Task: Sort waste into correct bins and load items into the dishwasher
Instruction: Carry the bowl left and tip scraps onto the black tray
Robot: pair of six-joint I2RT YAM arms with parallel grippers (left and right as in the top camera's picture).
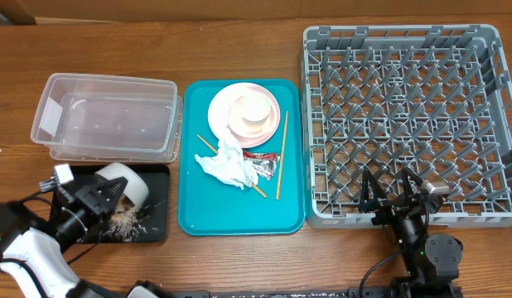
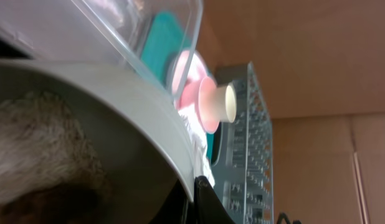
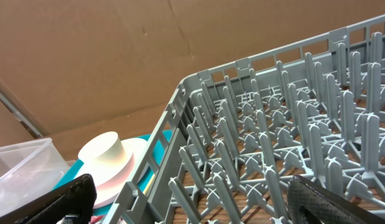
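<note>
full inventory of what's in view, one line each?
tub: 1, clear, far left
black tray: 1, black, near left
scraps: scatter, white-brown, on black tray
white bowl: 1, white, tilted over black tray
teal tray: 1, teal, centre
plate: 1, white, pink rim, teal tray
pale bowl: 1, pinkish-white, upside down on plate
napkin: 1, white, teal tray
wrapper: 1, red-silver, by napkin
chopsticks: 2, wood, teal tray
rack: 1, grey, right
left gripper: 1, black, shut on white bowl
right gripper: 1, black, open at rack's near wall
</note>
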